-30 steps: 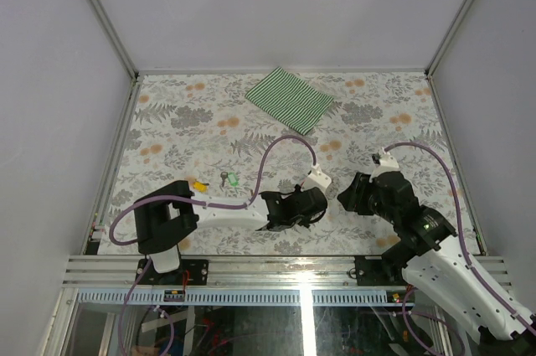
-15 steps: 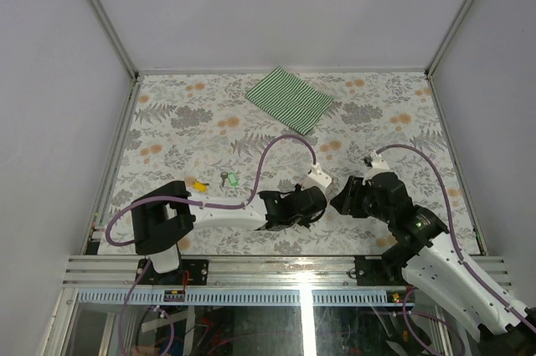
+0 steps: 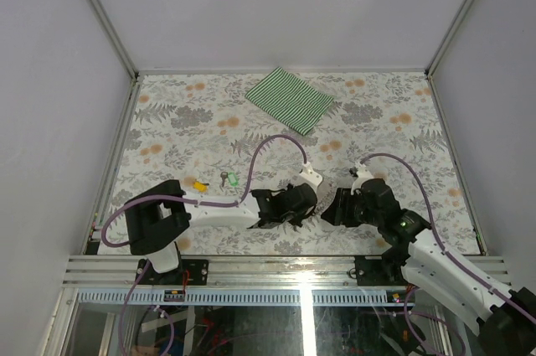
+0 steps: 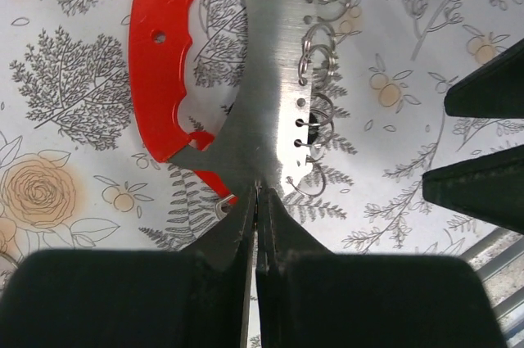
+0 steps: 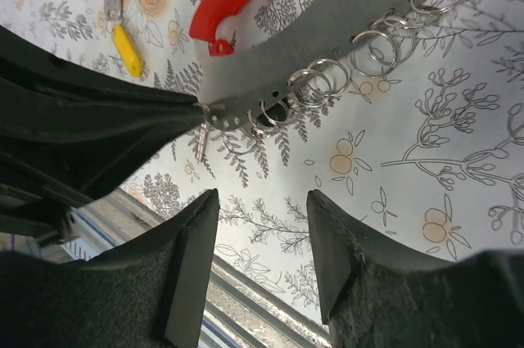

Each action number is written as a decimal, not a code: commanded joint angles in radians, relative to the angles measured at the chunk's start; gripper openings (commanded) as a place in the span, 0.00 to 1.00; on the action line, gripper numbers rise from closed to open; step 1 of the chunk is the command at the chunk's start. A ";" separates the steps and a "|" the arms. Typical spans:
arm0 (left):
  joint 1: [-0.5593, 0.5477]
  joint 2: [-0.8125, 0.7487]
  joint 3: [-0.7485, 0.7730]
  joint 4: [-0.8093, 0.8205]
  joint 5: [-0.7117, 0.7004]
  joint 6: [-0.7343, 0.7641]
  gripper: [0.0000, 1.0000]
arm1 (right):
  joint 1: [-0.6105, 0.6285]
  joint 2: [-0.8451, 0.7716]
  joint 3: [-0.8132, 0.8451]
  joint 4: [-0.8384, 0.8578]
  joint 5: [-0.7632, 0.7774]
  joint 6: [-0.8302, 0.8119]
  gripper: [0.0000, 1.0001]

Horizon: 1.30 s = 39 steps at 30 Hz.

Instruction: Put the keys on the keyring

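- Currently the left end effector [image 4: 256, 197] is clamping shut on the keyring [image 4: 262, 78], its two fingers pressing together on the narrow end of the grey curved metal plate.
- From the left wrist view, the keyring is reaching from the fingertips at lower centre up to the top of the frame, with its red handle [image 4: 168, 61] curving along the upper left.
- A row of silver split rings [image 4: 321, 45] is hanging through holes along the plate's right edge, running from centre to the top right.
- The right end effector [image 5: 262, 201] is standing open, its fingers apart with only the floral tabletop [image 3: 167, 121] showing between them.
- Seen from the right wrist, those open fingers are sitting at the bottom of the frame, just below the plate and rings, without touching them.
- In the overhead view both end effectors are meeting at lower centre, tip to tip, with the keyring between them and largely hidden.
- A yellow-headed key [image 3: 199, 185] is lying on the tabletop at lower left, near the left arm's elbow.
- A green-headed key [image 3: 230, 179] is lying just to the right of it, apart from the keyring.
- A green striped cloth [image 3: 290, 99] is lying flat at upper centre, well apart from everything else.
- Whether the keyring is touching the tabletop cannot be told.
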 commanded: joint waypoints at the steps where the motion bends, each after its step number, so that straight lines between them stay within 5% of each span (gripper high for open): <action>1: 0.023 -0.038 -0.032 0.086 0.043 -0.014 0.00 | 0.005 0.037 -0.041 0.175 -0.078 0.004 0.54; 13: 0.053 -0.021 -0.041 0.112 0.059 -0.018 0.00 | 0.006 0.111 -0.120 0.384 -0.150 -0.011 0.54; 23: 0.074 -0.029 -0.061 0.125 0.041 -0.042 0.09 | 0.005 -0.048 -0.023 0.114 0.084 -0.008 0.53; 32: 0.137 -0.013 -0.037 0.127 0.058 0.019 0.10 | 0.005 -0.113 0.039 0.019 0.101 -0.015 0.53; 39: 0.172 -0.013 -0.004 0.116 0.067 0.041 0.26 | 0.005 -0.135 0.076 -0.036 0.124 -0.016 0.53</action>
